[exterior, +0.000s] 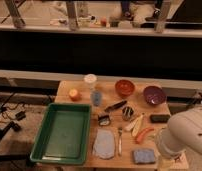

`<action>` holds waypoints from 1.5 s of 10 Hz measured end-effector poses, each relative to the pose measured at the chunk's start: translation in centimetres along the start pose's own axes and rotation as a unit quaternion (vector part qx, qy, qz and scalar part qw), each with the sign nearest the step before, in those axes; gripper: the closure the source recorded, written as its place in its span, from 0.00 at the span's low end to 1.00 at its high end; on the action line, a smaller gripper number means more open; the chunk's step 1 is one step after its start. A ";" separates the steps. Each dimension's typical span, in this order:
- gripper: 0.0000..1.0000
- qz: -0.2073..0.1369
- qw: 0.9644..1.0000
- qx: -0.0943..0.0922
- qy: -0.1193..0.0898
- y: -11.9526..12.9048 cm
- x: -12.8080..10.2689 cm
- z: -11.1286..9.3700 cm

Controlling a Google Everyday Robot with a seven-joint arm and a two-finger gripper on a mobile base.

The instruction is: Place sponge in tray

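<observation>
A lab or test space is suggested, perhaps: loose cables (pixel 9 117) are seen left of the green tray (pixel 64 132), assorted tableware (pixel 154 95) laid right of it, railings (pixel 71 15) beyond.

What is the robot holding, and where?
Nothing that shows. The sponge lies on the table, and the gripper is hidden behind the white arm beside it.
</observation>
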 end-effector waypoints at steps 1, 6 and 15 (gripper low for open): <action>0.20 -0.004 1.000 -0.003 0.000 0.2 -0.2 0.6; 0.20 -0.012 1.000 -0.019 0.001 0.1 -0.6 5.0; 0.20 0.000 0.999 -0.043 0.000 -0.5 1.4 9.7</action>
